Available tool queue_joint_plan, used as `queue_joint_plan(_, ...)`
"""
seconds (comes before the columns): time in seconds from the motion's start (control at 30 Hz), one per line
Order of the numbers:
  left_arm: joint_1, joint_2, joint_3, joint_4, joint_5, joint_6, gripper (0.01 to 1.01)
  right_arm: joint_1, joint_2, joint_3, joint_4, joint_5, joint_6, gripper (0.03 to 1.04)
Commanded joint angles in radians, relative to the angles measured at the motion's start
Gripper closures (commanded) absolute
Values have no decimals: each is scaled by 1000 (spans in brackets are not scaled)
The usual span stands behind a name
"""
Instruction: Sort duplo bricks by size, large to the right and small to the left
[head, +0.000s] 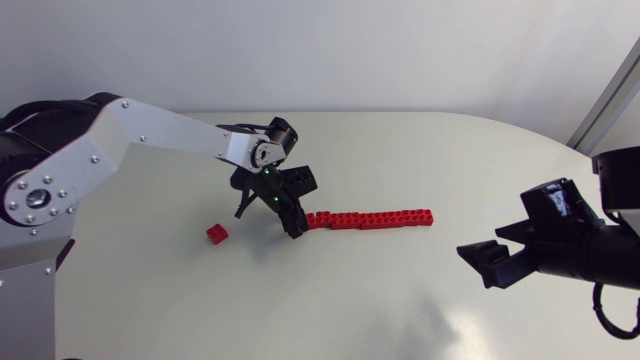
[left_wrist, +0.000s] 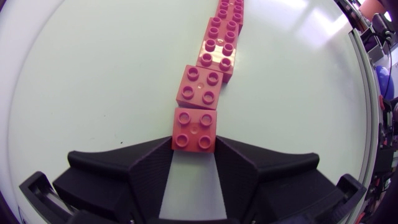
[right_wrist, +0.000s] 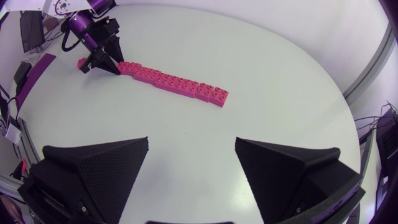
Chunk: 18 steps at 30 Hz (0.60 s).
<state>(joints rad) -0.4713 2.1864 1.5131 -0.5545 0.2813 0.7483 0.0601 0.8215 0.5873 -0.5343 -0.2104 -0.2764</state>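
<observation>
A row of red duplo bricks (head: 370, 218) lies end to end across the middle of the table. My left gripper (left_wrist: 194, 149) is at the row's left end, shut on the last small red brick (left_wrist: 194, 127), one finger on each side. Ahead of it follow another small brick (left_wrist: 200, 87) and then a longer brick (left_wrist: 219, 50). In the head view the left gripper (head: 295, 228) points down at that end. One small red brick (head: 217, 233) lies alone to its left. My right gripper (head: 495, 262) hovers open at the right, well away from the row (right_wrist: 174, 83).
The white table (head: 400, 300) has a rounded far edge. My left arm (head: 150, 135) reaches in from the far left above the table. Nothing else lies on the surface around the bricks.
</observation>
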Motion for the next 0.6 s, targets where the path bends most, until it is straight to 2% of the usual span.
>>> queue_joint_plan(0.0, 2, 10, -13, -15, 29, 48, 811, 20, 56, 16, 17, -7, -26, 67)
queue_joint_plan(0.27, 39, -80, -148, -7, 36, 85, 813, 101, 251, 82, 120, -6, -23, 69)
queue_joint_plan(0.57, 191, -257, -392, -2, 22, 184, 813, 208, 508, 203, 234, -9, -40, 69)
